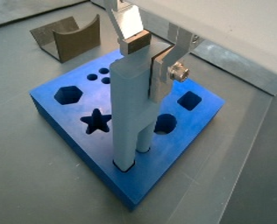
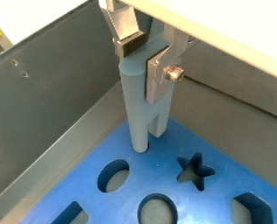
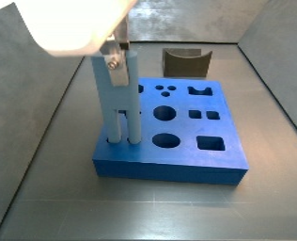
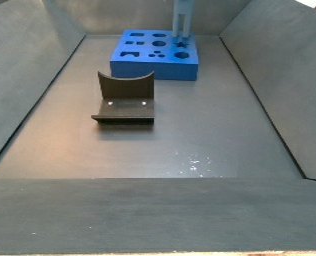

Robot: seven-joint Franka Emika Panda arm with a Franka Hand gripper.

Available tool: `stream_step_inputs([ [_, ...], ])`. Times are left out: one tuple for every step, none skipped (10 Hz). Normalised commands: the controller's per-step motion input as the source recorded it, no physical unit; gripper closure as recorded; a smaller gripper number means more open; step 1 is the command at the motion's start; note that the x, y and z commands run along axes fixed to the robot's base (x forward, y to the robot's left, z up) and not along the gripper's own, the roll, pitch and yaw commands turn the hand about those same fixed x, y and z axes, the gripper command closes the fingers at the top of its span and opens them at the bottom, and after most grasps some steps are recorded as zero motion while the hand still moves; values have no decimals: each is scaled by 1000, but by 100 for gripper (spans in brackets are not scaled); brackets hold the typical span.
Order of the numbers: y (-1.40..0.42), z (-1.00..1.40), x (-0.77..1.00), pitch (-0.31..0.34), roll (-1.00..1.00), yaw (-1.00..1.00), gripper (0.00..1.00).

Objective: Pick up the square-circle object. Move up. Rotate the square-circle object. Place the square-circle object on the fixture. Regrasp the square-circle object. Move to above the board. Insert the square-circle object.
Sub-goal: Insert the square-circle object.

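Square-circle object [image 1: 131, 109] stands upright in my pincer [image 1: 151, 54], clenched on its top; its foot enters a hole at the board [image 1: 76, 109] edge. Wrist view: fixture [image 1: 71, 38] behind the board. Side view: I see the fixture [image 4: 123, 98] near the board's [image 4: 154, 62] seven o'clock.

The hand [image 1: 151, 54] is cut off at the upper edge in both wrist views. The light blue-grey bar-shaped peg [image 1: 131, 105] hides its lower tip in a hole of the bright-blue slab board [image 1: 176, 140]. In a side view, a blurred white arm housing [image 3: 73, 24] covers the hand. In a side view, the peg [image 4: 184, 20] runs off the top edge.
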Motion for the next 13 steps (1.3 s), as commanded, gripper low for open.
stream_step_inputs([
  [-274,-537,74,-40,289,0,100],
  [-274,-514,71,0,351,0,100],
  [-280,-534,117,0,343,0,100],
  [-251,-686,126,-37,317,0,100],
  [-306,-849,280,0,311,0,100],
  [-266,-946,337,0,223,-29,100],
  [-91,-957,251,0,57,-31,100],
  [0,-877,211,0,-17,-40,100],
  [63,-789,183,0,-203,-46,100],
  [26,-606,149,0,-223,-46,100],
  [0,-360,43,0,-311,-191,100],
  [23,-269,63,-91,-411,-71,100],
  [0,0,0,0,0,0,100],
])
